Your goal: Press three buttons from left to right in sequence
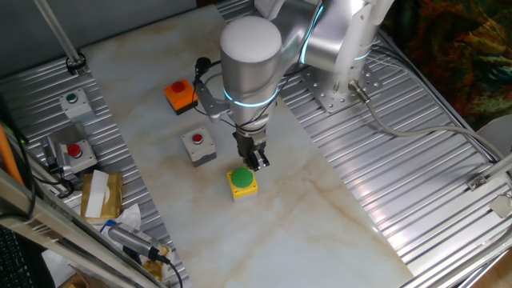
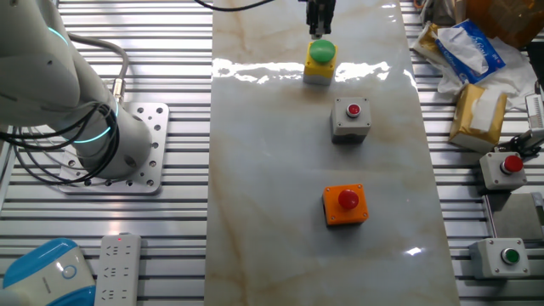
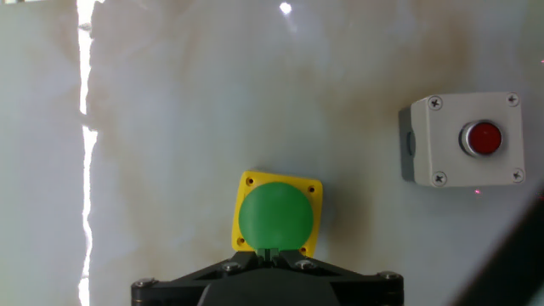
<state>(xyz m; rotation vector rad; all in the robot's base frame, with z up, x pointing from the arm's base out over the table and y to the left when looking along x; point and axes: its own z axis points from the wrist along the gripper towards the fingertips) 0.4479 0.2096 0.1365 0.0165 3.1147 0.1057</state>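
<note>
Three button boxes stand in a row on the marble tabletop: an orange box with a red button, a grey box with a red button, and a yellow box with a large green button. My gripper points down right over the green button. Its fingertips are together above the button's near edge. They do not touch the button.
A pale grey box with a small green button and a grey red-button box with cables sit on the ribbed metal side surface. Cardboard packets lie near them. The arm's base plate is bolted beside the marble.
</note>
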